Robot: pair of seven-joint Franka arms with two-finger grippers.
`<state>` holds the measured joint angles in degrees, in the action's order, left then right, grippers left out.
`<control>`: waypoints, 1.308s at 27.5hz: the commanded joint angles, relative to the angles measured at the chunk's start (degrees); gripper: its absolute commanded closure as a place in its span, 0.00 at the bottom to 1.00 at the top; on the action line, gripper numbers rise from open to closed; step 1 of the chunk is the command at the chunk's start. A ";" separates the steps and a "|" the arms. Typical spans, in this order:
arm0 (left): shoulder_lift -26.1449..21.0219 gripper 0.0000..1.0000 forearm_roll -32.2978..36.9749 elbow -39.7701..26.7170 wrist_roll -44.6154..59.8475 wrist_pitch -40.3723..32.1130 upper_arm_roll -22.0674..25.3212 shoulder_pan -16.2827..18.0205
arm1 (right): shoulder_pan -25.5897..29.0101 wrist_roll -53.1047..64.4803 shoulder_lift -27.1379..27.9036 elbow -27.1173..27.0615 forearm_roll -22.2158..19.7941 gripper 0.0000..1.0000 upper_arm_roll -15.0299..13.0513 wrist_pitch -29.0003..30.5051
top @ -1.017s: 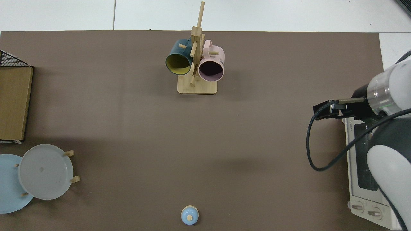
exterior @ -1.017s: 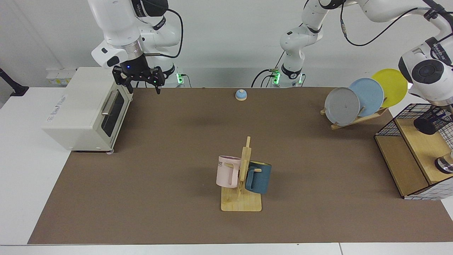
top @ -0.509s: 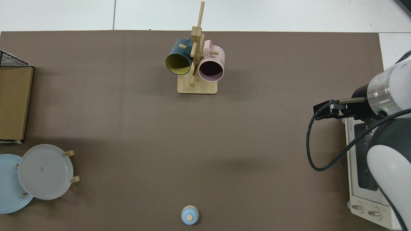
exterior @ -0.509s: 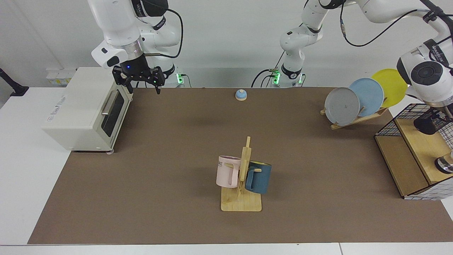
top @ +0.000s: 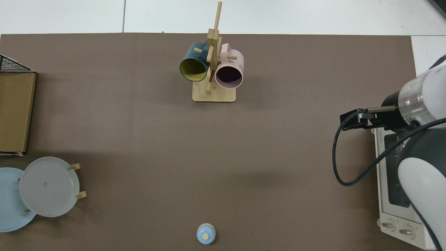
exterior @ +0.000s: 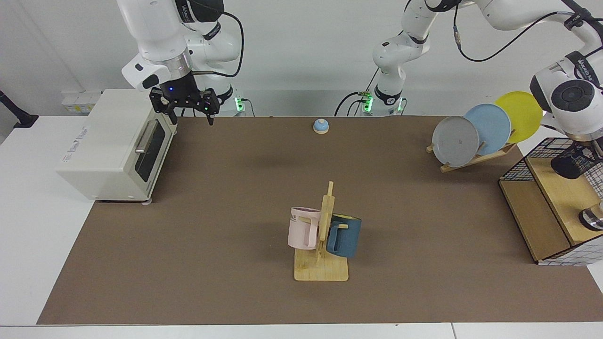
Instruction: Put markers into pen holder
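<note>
The left gripper (exterior: 586, 149) is hanging directly over the pen holder (exterior: 571, 165) on the wire rack (exterior: 527, 162) — its fingers and any marker hidden — while the right gripper (exterior: 187, 110) is waiting spread open beside the toaster oven (exterior: 108, 141), far across the table.

Brown table mat (exterior: 226, 197) | carrying: toaster oven (exterior: 113, 146), bell (exterior: 321, 126), plate rack (exterior: 476, 160), mug stand (exterior: 321, 268), wire shelf rack (exterior: 546, 212)
</note>
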<state>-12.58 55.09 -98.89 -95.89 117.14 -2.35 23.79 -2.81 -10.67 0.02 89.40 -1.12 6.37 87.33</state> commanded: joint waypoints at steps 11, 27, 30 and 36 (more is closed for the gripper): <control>1.95 0.59 -1.04 -2.27 0.17 1.51 0.07 0.64 | 0.61 0.65 0.16 -0.37 0.24 0.00 0.31 0.12; 3.26 0.59 -1.13 -1.31 -0.44 0.46 0.68 -0.24 | 0.61 0.65 0.16 -0.37 0.24 0.00 0.31 0.12; 4.40 0.59 -1.13 -1.31 -0.71 -0.07 0.68 -0.41 | 0.61 0.65 0.16 -0.37 0.24 0.00 0.31 0.12; 6.69 0.58 -2.26 -1.13 -1.15 -1.56 0.95 -2.34 | 0.61 0.65 0.16 -0.37 0.24 0.00 0.31 0.12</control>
<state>-8.99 54.65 -98.85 -96.04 116.98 -2.10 23.45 -2.81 -10.67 0.02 89.40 -1.12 6.37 87.33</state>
